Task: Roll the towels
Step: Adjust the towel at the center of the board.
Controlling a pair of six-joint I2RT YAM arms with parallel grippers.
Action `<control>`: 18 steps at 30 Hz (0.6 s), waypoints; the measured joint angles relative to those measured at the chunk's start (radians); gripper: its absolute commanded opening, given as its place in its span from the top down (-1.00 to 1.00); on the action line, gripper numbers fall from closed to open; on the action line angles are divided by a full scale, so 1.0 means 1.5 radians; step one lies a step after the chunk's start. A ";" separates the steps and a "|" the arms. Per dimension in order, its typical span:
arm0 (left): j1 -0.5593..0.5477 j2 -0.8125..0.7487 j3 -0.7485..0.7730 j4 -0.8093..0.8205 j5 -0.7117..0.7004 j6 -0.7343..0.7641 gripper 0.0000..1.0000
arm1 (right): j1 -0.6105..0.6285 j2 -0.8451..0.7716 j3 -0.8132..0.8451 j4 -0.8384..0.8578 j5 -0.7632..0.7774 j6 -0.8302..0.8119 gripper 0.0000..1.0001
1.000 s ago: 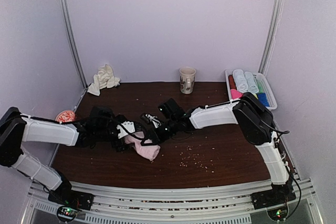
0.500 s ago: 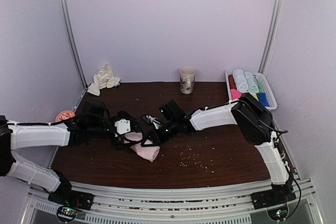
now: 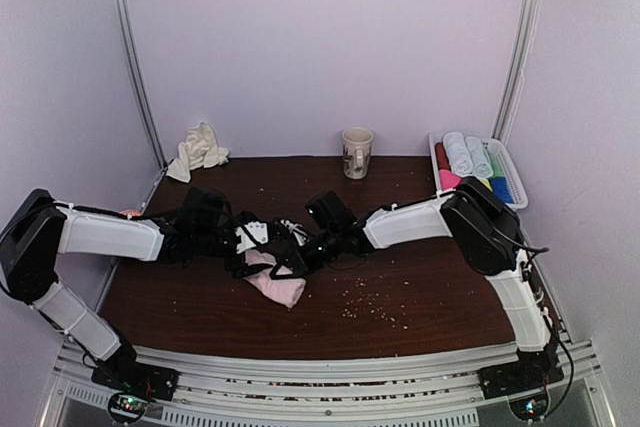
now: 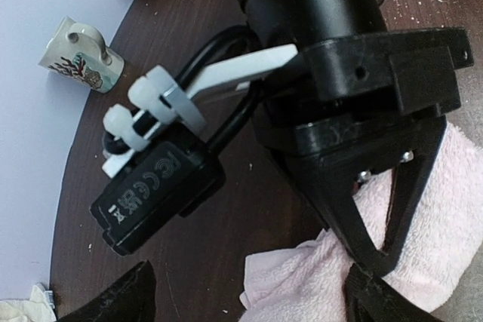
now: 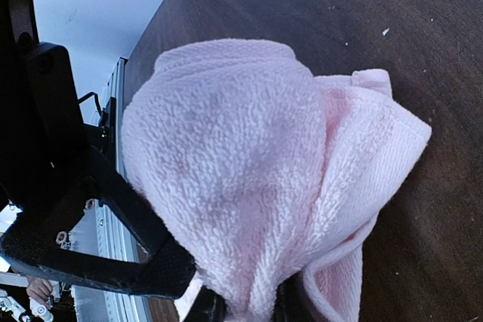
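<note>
The right end effector (image 5: 245, 311) pinches the pink towel (image 5: 241, 164); the left end effector (image 4: 253, 301), wide beside the towel, should close softly.

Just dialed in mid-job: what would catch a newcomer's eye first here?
At the centre lies a bunched pale pink towel: the right gripper has its jaws pinched on it, while the left gripper reaches in beside it, jaws wide. Next, a cream-white towel lies crumpled in the far left corner, and a tray of rolled towels sits far right.
</note>
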 measured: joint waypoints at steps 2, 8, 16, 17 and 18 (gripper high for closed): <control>0.000 0.003 0.000 0.002 -0.007 0.000 -0.73 | -0.001 0.000 0.000 0.000 0.000 0.000 0.86; 0.000 0.055 0.033 0.004 -0.033 -0.006 -0.70 | -0.002 0.000 0.000 -0.008 0.005 0.000 0.54; -0.001 0.086 0.053 0.006 -0.047 -0.008 -0.69 | -0.009 -0.021 0.000 -0.045 0.036 -0.025 -0.01; -0.001 0.086 0.053 0.006 -0.048 -0.008 -0.69 | -0.009 -0.027 0.000 -0.053 0.041 -0.027 -0.04; -0.001 0.086 0.053 0.006 -0.048 -0.008 -0.69 | -0.011 -0.033 0.000 -0.062 0.047 -0.033 -0.07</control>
